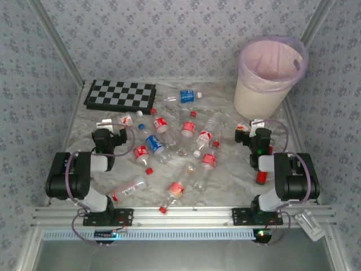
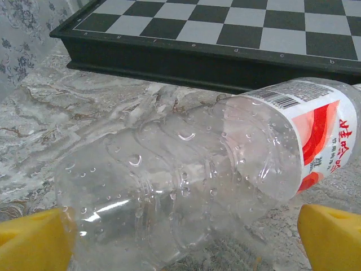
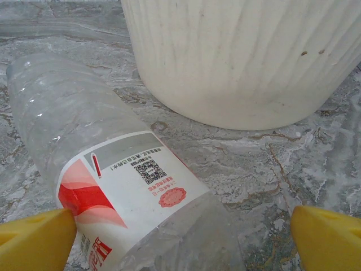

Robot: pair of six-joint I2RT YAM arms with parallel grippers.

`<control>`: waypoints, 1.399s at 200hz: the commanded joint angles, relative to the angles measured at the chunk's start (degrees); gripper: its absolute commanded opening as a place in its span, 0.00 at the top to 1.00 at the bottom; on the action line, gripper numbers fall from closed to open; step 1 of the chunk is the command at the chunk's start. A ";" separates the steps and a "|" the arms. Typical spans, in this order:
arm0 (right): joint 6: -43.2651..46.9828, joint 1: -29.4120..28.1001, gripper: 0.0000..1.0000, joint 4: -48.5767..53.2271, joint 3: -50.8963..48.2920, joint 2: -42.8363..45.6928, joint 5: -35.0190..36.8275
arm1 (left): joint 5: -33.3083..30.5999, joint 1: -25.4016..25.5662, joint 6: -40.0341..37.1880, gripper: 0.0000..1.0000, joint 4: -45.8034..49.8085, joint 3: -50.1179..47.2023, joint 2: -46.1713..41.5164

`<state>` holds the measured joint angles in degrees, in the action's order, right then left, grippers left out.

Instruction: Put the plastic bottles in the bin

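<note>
Holds left gripper (image 2: 180, 240) wide open astride a clear red-label bottle (image 2: 186, 169) lying on its side just before the checkerboard (image 2: 225, 28). Holds right gripper (image 3: 183, 237) spread likewise, nothing clamped, around another red-label bottle (image 3: 113, 169) lying label-up near the bin (image 3: 242, 56). Shows remaining plastic bottles (image 1: 156, 144) strewn across the marble-patterned table (image 1: 231, 180), all outside the far-right bin
</note>
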<state>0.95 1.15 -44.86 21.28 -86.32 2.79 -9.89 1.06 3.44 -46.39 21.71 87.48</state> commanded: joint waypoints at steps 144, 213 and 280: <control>0.10 0.56 0.00 -0.64 1.62 -0.90 0.63 | 0.72 -1.15 -0.44 0.00 -0.90 1.66 0.42; -1.81 -3.68 0.00 31.95 10.97 14.29 8.44 | -8.96 4.52 4.86 0.00 36.69 15.36 -19.38; -16.53 -13.03 0.00 85.37 33.97 18.56 7.90 | -0.68 16.39 32.06 0.08 79.67 32.61 -25.17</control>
<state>-10.31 -9.67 15.73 48.77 -67.77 14.04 -15.09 12.14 24.16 12.47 52.12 62.13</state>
